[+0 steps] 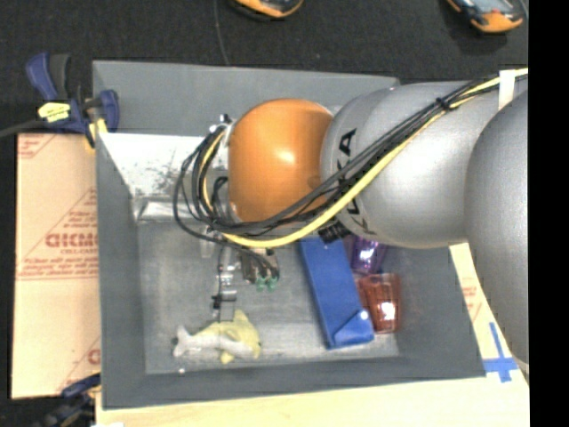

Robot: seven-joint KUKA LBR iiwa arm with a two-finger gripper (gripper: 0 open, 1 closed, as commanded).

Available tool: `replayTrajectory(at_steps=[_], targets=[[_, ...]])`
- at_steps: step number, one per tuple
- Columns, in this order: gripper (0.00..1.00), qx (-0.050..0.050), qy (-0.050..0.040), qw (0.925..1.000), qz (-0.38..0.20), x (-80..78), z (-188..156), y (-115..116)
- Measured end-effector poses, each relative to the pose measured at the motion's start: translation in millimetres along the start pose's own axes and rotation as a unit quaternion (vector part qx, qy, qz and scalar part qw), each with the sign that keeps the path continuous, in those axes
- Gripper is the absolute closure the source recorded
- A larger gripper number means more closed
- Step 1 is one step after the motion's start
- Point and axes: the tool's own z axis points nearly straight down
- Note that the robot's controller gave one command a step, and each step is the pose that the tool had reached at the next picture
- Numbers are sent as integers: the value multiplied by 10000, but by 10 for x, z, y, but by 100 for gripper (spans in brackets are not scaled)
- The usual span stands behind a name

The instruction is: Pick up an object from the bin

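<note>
The gripper [226, 308] is being held just over the yellow-white toy [219, 341], lower left; open or closed cannot be told.

In the bin [120, 265], a soft toy [218, 341] lies on the floor by the lower wall, left of the middle. The gripper [226, 306] hangs close over it. Well to the right lies a long flat box [332, 296], with a small case [382, 302] against its right side and a bottle [366, 256] just behind the case
</note>
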Motion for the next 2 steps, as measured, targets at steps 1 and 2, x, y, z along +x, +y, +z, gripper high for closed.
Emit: replayTrajectory(at_steps=[1, 2], targets=[[0, -9, -41, 10000, 19, -17, -49, -10], [0, -28, -68, 9949, 1003, 115, 335, -237]])
